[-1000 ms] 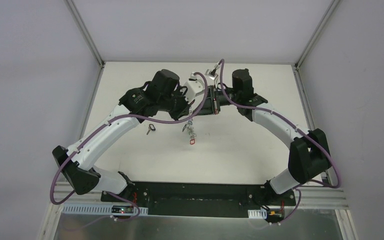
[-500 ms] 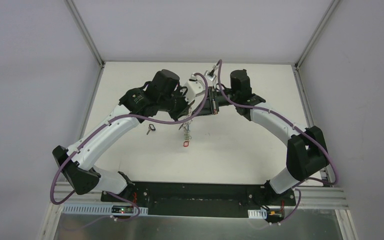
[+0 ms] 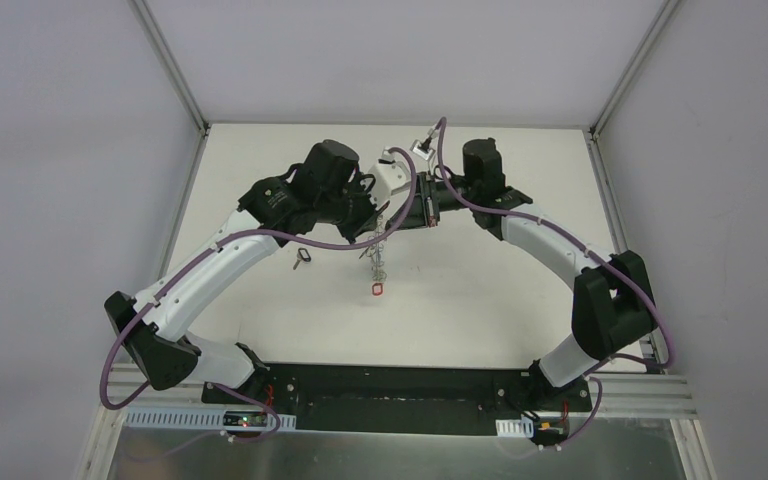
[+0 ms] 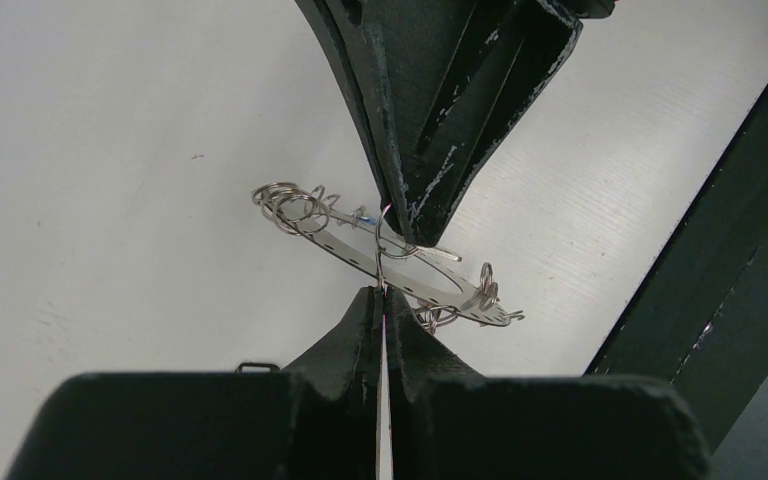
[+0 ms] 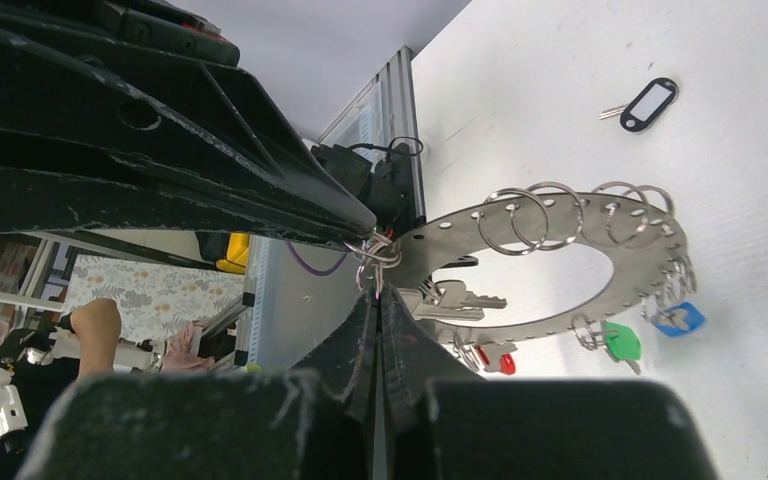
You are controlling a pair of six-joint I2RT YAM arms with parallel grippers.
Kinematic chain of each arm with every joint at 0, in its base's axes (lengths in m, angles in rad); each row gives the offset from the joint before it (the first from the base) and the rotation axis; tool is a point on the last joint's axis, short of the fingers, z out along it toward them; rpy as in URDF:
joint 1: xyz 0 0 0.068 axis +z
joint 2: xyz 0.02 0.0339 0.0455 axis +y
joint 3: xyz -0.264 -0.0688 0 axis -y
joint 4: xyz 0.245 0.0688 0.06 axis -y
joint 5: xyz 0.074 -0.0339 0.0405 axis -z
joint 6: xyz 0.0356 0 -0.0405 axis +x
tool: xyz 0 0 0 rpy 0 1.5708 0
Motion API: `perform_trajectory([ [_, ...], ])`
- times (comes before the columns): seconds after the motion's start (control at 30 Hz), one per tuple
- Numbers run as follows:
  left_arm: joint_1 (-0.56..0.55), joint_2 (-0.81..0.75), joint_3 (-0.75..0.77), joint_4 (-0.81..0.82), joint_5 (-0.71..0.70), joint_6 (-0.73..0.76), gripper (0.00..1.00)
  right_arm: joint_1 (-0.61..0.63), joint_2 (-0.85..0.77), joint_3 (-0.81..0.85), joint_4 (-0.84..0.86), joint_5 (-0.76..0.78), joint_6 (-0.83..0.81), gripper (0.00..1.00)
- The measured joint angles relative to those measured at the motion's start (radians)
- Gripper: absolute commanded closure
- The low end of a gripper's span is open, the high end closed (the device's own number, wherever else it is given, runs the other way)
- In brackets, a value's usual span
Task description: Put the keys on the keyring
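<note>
White tabletop (image 3: 480,300) lies below the keyring (image 5: 645,275), a flat perforated metal hoop hanging clear of it, strung with split rings (image 5: 520,215), silver keys (image 5: 455,297) and red, green and blue tags. At its edge the left gripper (image 5: 365,230) and right gripper (image 5: 378,295) meet tip to tip, both clenched; which one bears the hoop is unclear. A black-tagged key (image 5: 650,103) lies well apart.
</note>
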Motion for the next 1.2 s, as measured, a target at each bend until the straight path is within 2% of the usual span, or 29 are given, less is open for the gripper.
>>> perform_trajectory([
  [0.57, 0.0, -0.003, -0.002, 0.001, 0.009, 0.014, 1.0, -0.011, 0.014, 0.002, 0.018, -0.001, 0.038, 1.0],
  [1.0, 0.0, -0.003, -0.002, -0.007, 0.016, 0.025, 1.0, -0.003, 0.063, -0.004, 0.109, -0.037, 0.123, 1.0],
  [1.2, 0.0, -0.011, -0.014, -0.006, 0.037, 0.042, 1.0, 0.003, 0.068, -0.047, 0.209, -0.068, 0.19, 0.92],
])
